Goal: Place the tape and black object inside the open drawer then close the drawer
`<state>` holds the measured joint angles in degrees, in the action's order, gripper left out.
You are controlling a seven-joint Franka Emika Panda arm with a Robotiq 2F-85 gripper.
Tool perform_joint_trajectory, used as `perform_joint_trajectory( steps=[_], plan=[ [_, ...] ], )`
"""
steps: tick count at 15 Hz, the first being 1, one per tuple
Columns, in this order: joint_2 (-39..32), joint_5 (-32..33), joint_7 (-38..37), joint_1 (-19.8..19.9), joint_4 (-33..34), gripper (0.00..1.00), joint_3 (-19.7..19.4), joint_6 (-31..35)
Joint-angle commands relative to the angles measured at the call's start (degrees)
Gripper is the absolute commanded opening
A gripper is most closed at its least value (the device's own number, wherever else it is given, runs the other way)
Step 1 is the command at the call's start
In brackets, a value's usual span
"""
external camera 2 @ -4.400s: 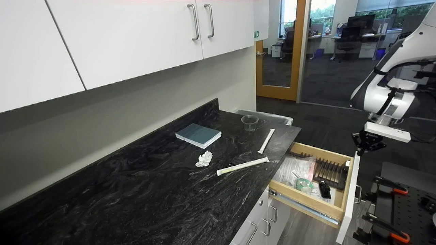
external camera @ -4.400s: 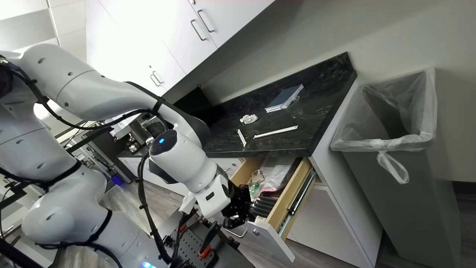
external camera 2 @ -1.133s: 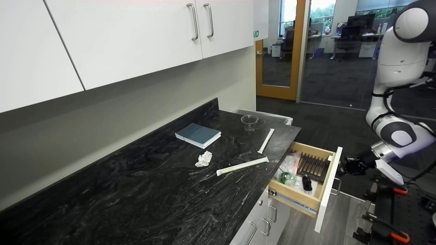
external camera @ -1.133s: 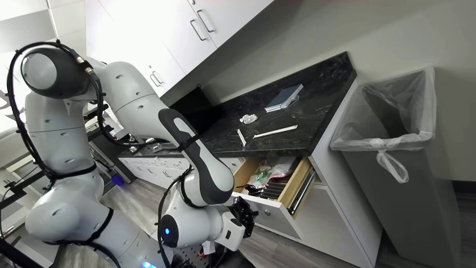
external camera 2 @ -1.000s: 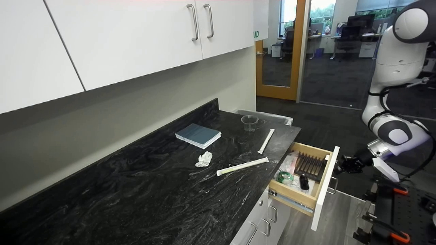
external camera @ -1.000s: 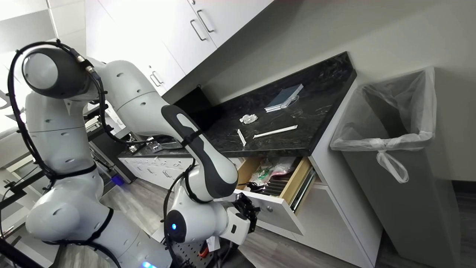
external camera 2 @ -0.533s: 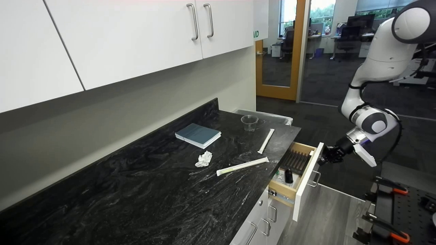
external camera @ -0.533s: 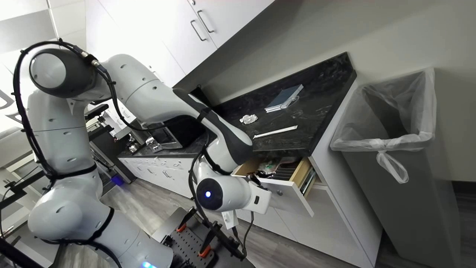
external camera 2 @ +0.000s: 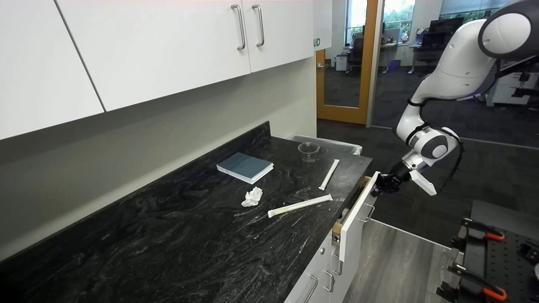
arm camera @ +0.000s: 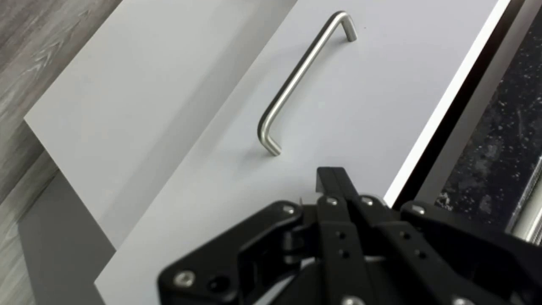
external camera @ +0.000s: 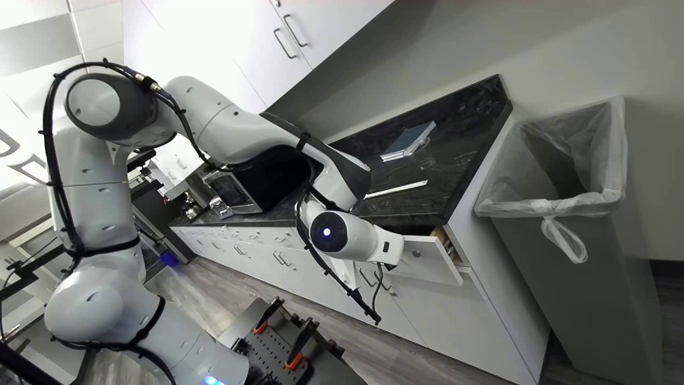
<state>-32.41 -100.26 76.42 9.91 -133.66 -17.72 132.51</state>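
Note:
The drawer (external camera 2: pixel 353 225) has a flat white front and stands only slightly out from under the counter; its front also shows in an exterior view (external camera: pixel 430 259) and fills much of the wrist view (arm camera: pixel 364 93). A narrow dark gap shows behind its top edge. My gripper (arm camera: pixel 332 176) is shut with its fingertips together and nothing between them. It is at the outer face of the drawer front, beside the metal handle (arm camera: pixel 302 67) and near the top edge; contact looks likely in an exterior view (external camera 2: pixel 380 185). The tape and the black object are hidden from view.
The black counter (external camera 2: pixel 168 235) holds a blue notebook (external camera 2: pixel 245 165), crumpled paper (external camera 2: pixel 252 197), two white wrapped sticks (external camera 2: pixel 300 205) and a clear cup (external camera 2: pixel 308 151). A grey bin (external camera: pixel 588 278) stands beside the cabinet. A perforated board (external camera: pixel 270 347) with orange-tipped clamps is near the arm base.
The gripper went from above the drawer front to its outer face. The drawer has slid in most of the way. The green tape and black object, seen inside it before, are now out of sight.

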Motion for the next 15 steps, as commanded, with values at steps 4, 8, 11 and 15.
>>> perform_joint_trajectory(
  steps=[4, 8, 11, 15],
  plan=[
    [1.3, 4.8, -1.6, -1.4, 0.2, 0.00, 0.5, 3.8],
    [7.7, 16.7, -4.2, -3.0, -6.4, 0.00, -1.0, 8.7],
    [13.1, 26.1, -6.6, -3.3, -11.8, 0.00, -1.1, 15.8],
    [21.1, 40.6, -13.6, -2.5, -19.3, 0.00, 0.0, 22.7]
  ],
)
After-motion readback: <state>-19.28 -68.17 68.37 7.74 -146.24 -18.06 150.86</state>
